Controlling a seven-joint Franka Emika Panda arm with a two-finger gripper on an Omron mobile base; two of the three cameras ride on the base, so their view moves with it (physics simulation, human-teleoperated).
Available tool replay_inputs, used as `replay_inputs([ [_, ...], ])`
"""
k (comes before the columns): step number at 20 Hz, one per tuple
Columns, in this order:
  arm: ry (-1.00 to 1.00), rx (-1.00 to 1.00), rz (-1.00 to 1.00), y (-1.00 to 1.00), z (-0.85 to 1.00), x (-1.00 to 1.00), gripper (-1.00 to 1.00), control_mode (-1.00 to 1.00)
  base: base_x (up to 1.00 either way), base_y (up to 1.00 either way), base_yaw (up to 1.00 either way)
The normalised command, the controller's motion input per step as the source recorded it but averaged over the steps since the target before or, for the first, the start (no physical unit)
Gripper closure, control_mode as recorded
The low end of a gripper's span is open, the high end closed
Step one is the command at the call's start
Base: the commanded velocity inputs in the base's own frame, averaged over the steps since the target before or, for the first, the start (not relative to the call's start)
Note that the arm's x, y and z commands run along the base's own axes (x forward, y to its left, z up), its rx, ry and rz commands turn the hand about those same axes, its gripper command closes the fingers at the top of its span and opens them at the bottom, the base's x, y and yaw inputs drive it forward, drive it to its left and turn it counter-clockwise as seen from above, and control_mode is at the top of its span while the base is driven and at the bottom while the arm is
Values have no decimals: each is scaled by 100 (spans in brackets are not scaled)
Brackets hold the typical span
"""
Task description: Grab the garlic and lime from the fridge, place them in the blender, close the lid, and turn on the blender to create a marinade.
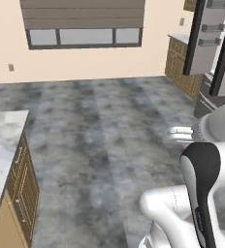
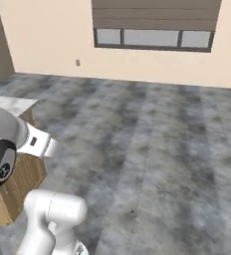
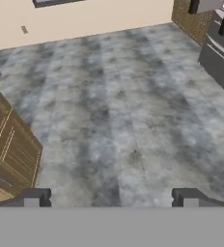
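Flat, even rendered light fills all three views, bright without a clear source. The window (image 1: 84, 36) on the far wall shows pale grey panes and throws no beam onto the floor (image 1: 100, 140). The floor's dark mottling is surface pattern rather than cast shadow. The arm's white shells carry soft highlights. Edges look slightly jagged and coarse; nothing is blurred, and straight lines stay straight toward the borders.

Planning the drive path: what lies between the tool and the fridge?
Bare grey floor in the hand view; tool open, fridge at upper right.
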Motion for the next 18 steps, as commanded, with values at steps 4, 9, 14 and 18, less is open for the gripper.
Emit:
replay_inputs([
  [4, 0, 0, 0, 0, 0, 0, -100, 100, 100, -1, -42],
  [9, 0, 0, 0, 0, 0, 0, -100, 100, 100, 0, -40],
  [14, 0, 0, 0, 0, 0, 0, -100, 100, 100, 0, -41],
  [18, 0, 0, 0, 0, 0, 0, -100, 100, 100, 0, -41],
])
